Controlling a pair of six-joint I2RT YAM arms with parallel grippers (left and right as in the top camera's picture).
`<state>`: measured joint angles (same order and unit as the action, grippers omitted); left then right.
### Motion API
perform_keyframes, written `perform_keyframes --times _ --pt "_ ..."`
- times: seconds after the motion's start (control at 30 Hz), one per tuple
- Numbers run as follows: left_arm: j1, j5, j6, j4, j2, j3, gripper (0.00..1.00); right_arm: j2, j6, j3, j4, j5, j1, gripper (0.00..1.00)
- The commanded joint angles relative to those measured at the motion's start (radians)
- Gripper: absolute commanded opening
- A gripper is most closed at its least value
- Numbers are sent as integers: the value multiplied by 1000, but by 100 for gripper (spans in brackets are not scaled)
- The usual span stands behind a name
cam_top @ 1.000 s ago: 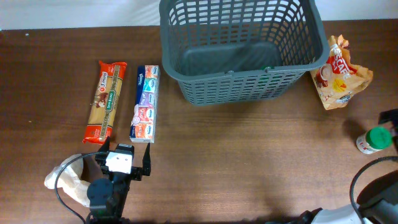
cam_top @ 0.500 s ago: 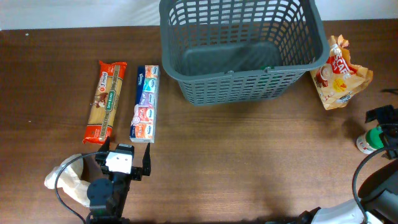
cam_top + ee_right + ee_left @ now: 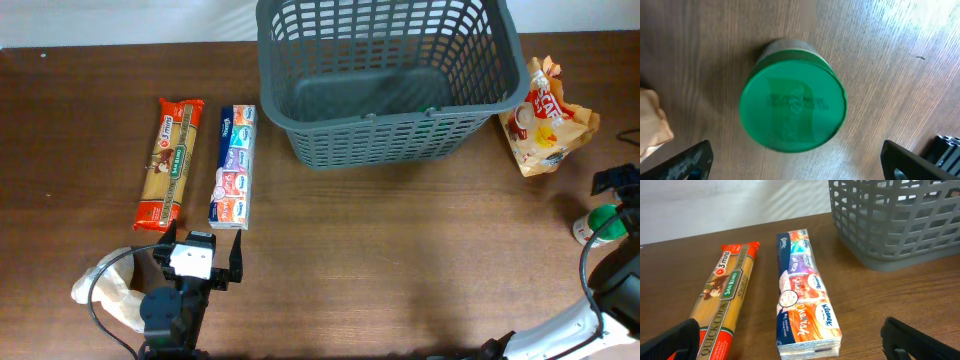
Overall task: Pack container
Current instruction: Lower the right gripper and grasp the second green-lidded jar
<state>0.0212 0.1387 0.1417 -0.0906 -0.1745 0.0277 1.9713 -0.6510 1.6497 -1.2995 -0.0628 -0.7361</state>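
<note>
The dark grey basket [image 3: 390, 75] stands at the back middle, with nothing visible inside; its corner shows in the left wrist view [image 3: 895, 220]. A spaghetti pack [image 3: 170, 162] and a tissue pack [image 3: 233, 166] lie side by side at the left, also in the left wrist view [image 3: 722, 310] [image 3: 805, 305]. My left gripper [image 3: 200, 248] [image 3: 795, 350] is open, just in front of the tissue pack. A green-lidded jar [image 3: 600, 222] [image 3: 792, 107] stands at the right edge. My right gripper [image 3: 618, 185] [image 3: 802, 165] is open, directly above the jar.
A red and yellow snack bag [image 3: 545, 120] lies right of the basket; its edge shows in the right wrist view [image 3: 650, 122]. A crumpled white bag [image 3: 110, 290] lies at the front left beside the left arm. The table's right edge is close to the jar.
My right gripper has shifted slightly near the table's right edge, over the green-lidded jar. The left arm and the groceries have not moved.
</note>
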Motion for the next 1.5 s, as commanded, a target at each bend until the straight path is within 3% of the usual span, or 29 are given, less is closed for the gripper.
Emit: perform_keyframes --times 0.0,1.0,1.47 --pt "5 -3 2 0 -3 -8 99 14 12 23 2 -18 3 99" --pt "5 -4 2 0 -3 -8 99 20 95 -70 105 -24 -22 99" --pt "5 -3 2 0 -3 -8 99 137 149 -70 113 6 -22 99"
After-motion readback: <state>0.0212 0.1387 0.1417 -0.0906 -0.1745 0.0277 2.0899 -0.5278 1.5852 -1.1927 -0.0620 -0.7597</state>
